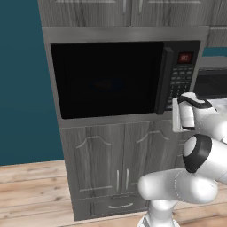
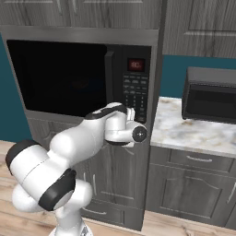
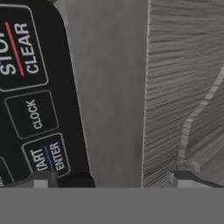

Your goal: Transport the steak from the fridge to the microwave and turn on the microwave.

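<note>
The microwave [image 1: 106, 80] [image 2: 60, 76] is a black box set into grey cabinetry, and its dark glass door is shut. Right of the vertical handle [image 2: 109, 78] are the keypad [image 2: 135, 92] and a lit red display [image 2: 136, 65]. My white hand [image 2: 120, 126] is pressed up to the keypad's lower edge. In the hand view my gripper [image 3: 113, 179] is open wide. One fingertip [image 3: 41, 180] lies just under the START/ENTER button [image 3: 49, 158], and the other is over the grey cabinet wood. Nothing sits between the fingers. The steak is hidden from view, and the fridge is out of view.
Grey cabinet doors [image 1: 111, 164] run below the microwave. To the right, a second black oven [image 2: 209, 94] stands on a marble counter [image 2: 184, 131]. A teal wall and wooden floor [image 1: 31, 186] lie to the left.
</note>
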Controlling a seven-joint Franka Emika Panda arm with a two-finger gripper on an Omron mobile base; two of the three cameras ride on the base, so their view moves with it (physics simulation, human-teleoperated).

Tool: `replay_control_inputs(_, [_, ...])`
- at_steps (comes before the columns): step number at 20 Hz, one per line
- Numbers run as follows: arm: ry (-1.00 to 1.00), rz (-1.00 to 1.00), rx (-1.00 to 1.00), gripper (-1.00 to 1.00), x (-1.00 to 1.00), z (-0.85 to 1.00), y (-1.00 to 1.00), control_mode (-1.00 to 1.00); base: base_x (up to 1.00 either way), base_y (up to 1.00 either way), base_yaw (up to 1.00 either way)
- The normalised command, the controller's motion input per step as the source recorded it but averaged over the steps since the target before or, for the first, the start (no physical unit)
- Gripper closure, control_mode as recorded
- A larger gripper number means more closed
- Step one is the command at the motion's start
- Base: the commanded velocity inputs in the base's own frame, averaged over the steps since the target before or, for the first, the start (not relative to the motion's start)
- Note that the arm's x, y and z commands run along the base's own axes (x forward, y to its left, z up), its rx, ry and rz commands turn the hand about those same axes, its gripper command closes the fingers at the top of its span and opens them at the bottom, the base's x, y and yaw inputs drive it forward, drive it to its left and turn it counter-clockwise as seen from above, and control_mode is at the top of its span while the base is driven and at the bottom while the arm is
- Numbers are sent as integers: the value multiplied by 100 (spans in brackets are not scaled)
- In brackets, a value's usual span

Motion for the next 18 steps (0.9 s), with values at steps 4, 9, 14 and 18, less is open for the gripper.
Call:
replay_control_inputs(4, [0,0,0,-100,15,-4,-4,-100,0,0,0])
replay_control_inputs(9, [0,0,0,-100,20,-20,0,-100,0,0,0])
replay_control_inputs(14, [0,0,0,-100,27,-20,0,-100,0,0,0])
replay_control_inputs(18, [0,0,1,-100,33,-19,0,-100,0,0,0])
